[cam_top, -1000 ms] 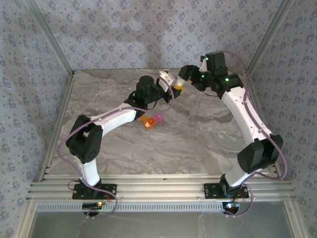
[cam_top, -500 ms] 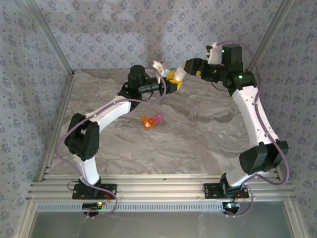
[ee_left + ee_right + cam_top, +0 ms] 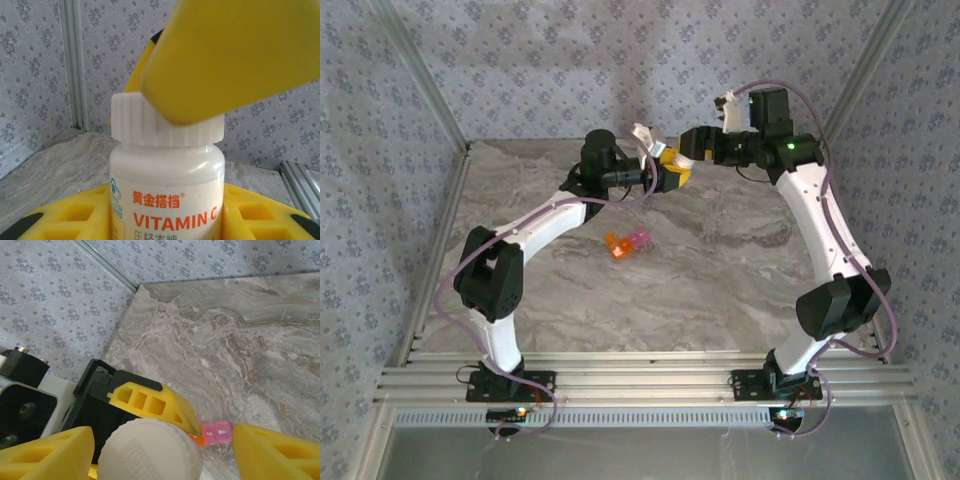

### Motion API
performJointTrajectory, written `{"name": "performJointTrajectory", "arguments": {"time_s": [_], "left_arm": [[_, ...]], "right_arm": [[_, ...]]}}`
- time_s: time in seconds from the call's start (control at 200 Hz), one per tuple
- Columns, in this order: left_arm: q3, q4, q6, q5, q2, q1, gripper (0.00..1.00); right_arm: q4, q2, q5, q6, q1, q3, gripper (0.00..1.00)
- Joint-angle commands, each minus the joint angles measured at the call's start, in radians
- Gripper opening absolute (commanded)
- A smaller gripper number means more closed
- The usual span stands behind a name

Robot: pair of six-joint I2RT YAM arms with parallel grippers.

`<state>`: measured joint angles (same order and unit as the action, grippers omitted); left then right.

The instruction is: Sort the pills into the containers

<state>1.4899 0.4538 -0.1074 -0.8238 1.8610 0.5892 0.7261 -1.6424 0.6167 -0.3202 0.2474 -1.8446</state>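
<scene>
Containers (image 3: 628,242), a small strip of joined translucent plastic compartments, some orange, the rest pink, lie on the grey marbled counter (image 3: 720,280), well apart from the white cylindrical plastic vitamin bottle (image 3: 167,185) that the left end effector (image 3: 670,170) clamps aloft. The right end effector (image 3: 693,145) straddles its ribbed white cap (image 3: 130,120), jaws parted, one finger (image 3: 230,55) against it, the other clear. Closing off-centre could knock the bottle askew or slip on the ribs; a cap freed here risks pills scattering. Whether the compartments hold anything is too small to tell.
</scene>
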Motion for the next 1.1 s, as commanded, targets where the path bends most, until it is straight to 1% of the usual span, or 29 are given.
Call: {"name": "performJointTrajectory", "arguments": {"time_s": [0.0, 0.05, 0.18, 0.285, 0.385, 0.46, 0.505, 0.565, 0.645, 0.79, 0.84, 1.005, 1.094], "left_arm": [[0.035, 0.009, -0.008, -0.029, 0.001, 0.0, 0.0], [0.036, 0.008, -0.006, -0.03, 0.001, -0.001, 0.0], [0.035, 0.012, -0.008, -0.029, 0.004, 0.0, 0.0], [0.036, 0.013, -0.006, -0.028, 0.007, 0.0, 0.0], [0.035, 0.016, -0.006, -0.017, 0.007, -0.001, 0.0], [0.031, 0.021, -0.001, 0.002, 0.005, 0.0, 0.0], [0.028, 0.023, 0.003, 0.016, 0.004, 0.0, 0.0], [0.026, 0.022, 0.011, 0.028, 0.002, 0.0, 0.0], [0.026, 0.021, 0.016, 0.034, 0.003, 0.0, 0.0], [0.024, 0.019, 0.019, 0.046, 0.004, 0.0, 0.0], [0.023, 0.017, 0.019, 0.054, 0.003, 0.0, 0.02], [-0.004, 0.026, 0.041, 0.112, -0.011, 0.0, 0.02], [-0.014, 0.03, 0.055, 0.134, -0.016, 0.0, 0.05]], "right_arm": [[0.033, -0.008, -0.002, 0.036, 0.014, -0.033, 0.72], [0.035, -0.008, -0.009, 0.036, 0.018, -0.028, 0.69], [0.034, -0.003, -0.022, 0.029, 0.021, -0.02, 0.55], [0.029, 0.006, -0.055, 0.005, 0.024, -0.006, 0.47], [0.007, 0.022, -0.126, -0.075, 0.029, 0.029, 0.36], [-0.029, 0.054, -0.218, -0.195, 0.052, 0.092, 0.29], [-0.057, 0.078, -0.275, -0.263, 0.075, 0.136, 0.28], [-0.099, 0.107, -0.32, -0.326, 0.108, 0.186, 0.28], [-0.085, 0.112, -0.365, -0.342, 0.136, 0.189, 0.28], [-0.086, 0.11, -0.36, -0.338, 0.134, 0.19, 0.28], [-0.087, 0.11, -0.358, -0.333, 0.133, 0.188, 0.28], [-0.078, 0.102, -0.389, -0.354, 0.134, 0.181, 0.28], [-0.09, 0.102, -0.394, -0.364, 0.139, 0.189, 0.28]]}}
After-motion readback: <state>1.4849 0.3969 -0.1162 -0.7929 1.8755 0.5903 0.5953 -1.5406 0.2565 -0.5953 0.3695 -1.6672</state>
